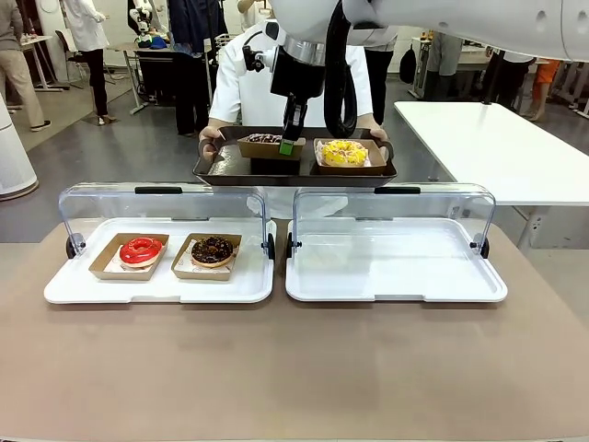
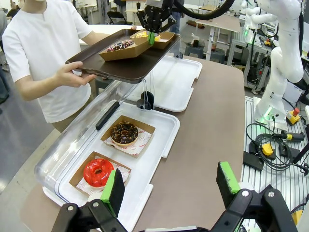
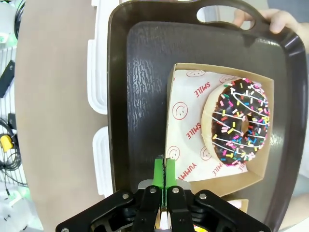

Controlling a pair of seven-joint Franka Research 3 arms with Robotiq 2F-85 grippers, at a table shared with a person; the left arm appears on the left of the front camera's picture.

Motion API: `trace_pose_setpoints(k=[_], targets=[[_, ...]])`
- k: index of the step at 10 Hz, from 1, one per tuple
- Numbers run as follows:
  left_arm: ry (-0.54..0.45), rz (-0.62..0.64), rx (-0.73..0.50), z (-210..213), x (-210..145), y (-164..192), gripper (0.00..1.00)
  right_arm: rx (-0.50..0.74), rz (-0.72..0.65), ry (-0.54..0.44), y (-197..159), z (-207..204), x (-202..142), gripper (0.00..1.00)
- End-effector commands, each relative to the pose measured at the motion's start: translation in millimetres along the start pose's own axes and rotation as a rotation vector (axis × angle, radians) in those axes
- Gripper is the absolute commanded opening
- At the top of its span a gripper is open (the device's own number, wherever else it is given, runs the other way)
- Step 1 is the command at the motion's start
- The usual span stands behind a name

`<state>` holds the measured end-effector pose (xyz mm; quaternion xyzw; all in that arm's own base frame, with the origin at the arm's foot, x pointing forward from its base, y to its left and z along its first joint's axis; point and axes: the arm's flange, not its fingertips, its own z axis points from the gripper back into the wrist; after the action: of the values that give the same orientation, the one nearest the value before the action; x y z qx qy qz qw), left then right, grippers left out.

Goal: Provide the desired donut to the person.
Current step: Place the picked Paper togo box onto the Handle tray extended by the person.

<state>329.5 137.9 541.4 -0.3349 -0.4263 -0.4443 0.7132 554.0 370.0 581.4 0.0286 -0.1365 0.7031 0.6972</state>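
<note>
Donut with chocolate icing and coloured sprinkles (image 3: 239,123) sits in its brown cardboard box (image 1: 270,146) on the person's dark tray (image 1: 221,169). Right hand (image 1: 287,147) is clenched on the box's edge; release remains. Left hand (image 2: 169,186) hangs released above the desk (image 1: 294,368).

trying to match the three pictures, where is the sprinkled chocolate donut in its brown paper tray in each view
Front view: sprinkled chocolate donut upper centre, on the dark plastic serving tray, left of the right gripper.
Left wrist view: top centre.
Right wrist view: right of centre.
Shared landmark: the dark serving tray.
</note>
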Motion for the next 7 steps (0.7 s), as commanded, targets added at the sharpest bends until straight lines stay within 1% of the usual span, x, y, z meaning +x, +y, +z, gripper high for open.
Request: trace_pose_setpoints(k=[1,4,5,7], targets=[[-0.022,-0.020,-0.001,0.9,0.1,1.1,1.00,0.032,0.033,0.000,-1.0,1.7,-4.4,0.01],[-0.022,-0.020,-0.001,0.9,0.1,1.1,1.00,0.033,0.044,0.006,2.4,5.1,-2.2,0.91],[-0.022,-0.020,-0.001,0.9,0.1,1.1,1.00,0.029,0.044,0.004,2.6,6.9,-1.2,1.00],[-0.022,-0.020,-0.001,0.9,0.1,1.1,1.00,0.023,0.045,0.007,3.9,8.3,-0.9,1.00]])
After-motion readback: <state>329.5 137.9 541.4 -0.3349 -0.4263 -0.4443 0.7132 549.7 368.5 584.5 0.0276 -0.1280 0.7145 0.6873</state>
